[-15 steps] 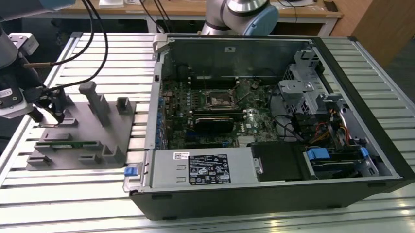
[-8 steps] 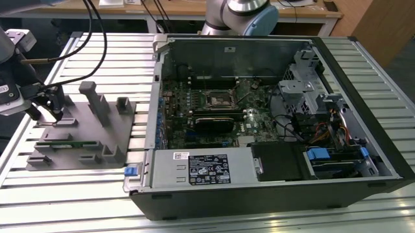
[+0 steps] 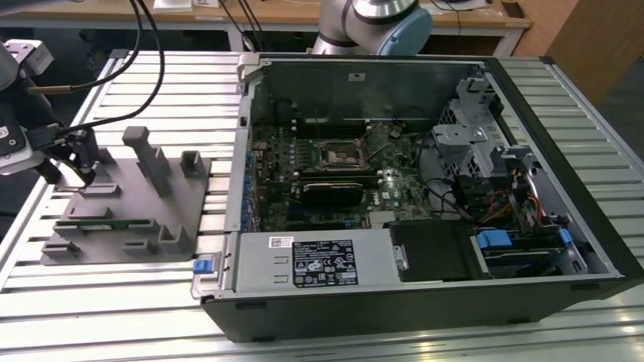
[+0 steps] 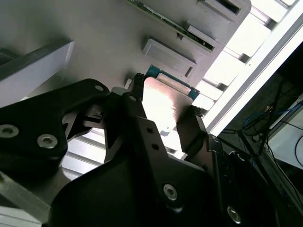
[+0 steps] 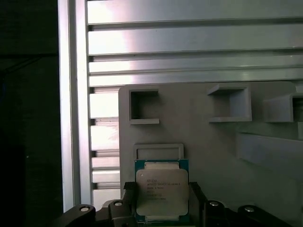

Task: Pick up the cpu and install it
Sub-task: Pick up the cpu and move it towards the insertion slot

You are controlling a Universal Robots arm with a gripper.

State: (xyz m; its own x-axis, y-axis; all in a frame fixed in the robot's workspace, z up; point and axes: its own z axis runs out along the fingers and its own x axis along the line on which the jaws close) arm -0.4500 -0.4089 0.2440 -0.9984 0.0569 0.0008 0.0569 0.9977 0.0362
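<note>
The open case [image 3: 403, 320] fills the exterior view's right; its socket [image 3: 337, 156] looks unfilled. At the exterior view's left, over the far end of the tray [image 3: 121, 226], the gripper [image 3: 89, 177] clamps the cpu [image 5: 162, 191] by two opposite edges. It is lifted clear of the tray. Carrying and installing remain.

I work in what looks like a robotics lab or electronics workshop. The worktop [image 3: 111, 302] is a bench of slotted aluminium profiles. At centre and right of the exterior view lies an opened computer case [image 3: 403, 313], its motherboard [image 3: 332, 162] bared. At left sits a grey fixture tray [image 3: 111, 204]. Along the top edge are wooden desks [image 3: 292, 13], hanging black cables [image 3: 153, 30] and my arm's base [image 3: 387, 23].
</note>
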